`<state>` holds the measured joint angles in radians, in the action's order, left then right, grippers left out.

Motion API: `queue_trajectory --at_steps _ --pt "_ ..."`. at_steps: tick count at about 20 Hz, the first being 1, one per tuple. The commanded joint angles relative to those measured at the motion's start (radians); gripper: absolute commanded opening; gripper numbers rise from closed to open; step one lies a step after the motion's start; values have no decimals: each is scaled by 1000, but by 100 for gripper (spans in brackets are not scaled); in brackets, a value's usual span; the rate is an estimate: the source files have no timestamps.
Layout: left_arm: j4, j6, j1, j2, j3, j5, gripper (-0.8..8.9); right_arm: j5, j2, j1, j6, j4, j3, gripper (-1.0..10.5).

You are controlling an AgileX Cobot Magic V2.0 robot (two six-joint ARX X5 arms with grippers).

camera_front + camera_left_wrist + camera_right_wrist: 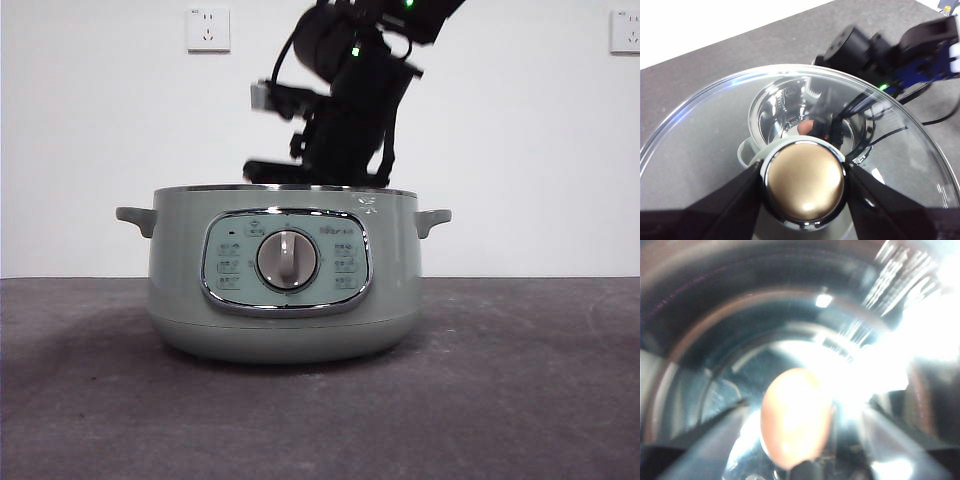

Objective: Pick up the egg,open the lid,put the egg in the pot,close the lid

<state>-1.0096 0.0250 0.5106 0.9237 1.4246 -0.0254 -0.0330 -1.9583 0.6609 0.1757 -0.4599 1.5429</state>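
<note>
The pot (285, 275) stands mid-frame on the desk (520, 400). The left gripper (804, 182) has its jaws clamped on the knob of the lid (705, 135), held above the pot. The right gripper (796, 460), reaching inside the pot, has its jaws open around the egg (796, 422).
</note>
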Motion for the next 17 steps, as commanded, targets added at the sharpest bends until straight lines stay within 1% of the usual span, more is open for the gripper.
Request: queue_trajectory --at_steps 1,3,4,6,9,10,13,17 --pt "76 -1 -2 8 3 -2 -8 65 115 0 -12 -8 -2 460" --pt "102 3 -2 30 3 -3 -8 141 218 -10 -13 -55 -2 460" --pt "121 3 -1 46 3 -6 -8 177 279 -19 -23 -82 -2 460" --pt "160 6 -1 86 3 -10 -8 224 396 -39 -56 -132 -2 460" --pt "224 6 -1 170 3 -39 -8 225 566 -79 -90 -185 -2 460" --pt "247 6 -1 205 3 -56 -8 225 628 -89 -89 -202 -2 460" --pt "331 6 0 315 3 -63 -8 225 776 -96 -89 -248 -2 460" --pt "429 14 0 458 3 -66 -8 222 929 -96 -95 -338 -2 460"
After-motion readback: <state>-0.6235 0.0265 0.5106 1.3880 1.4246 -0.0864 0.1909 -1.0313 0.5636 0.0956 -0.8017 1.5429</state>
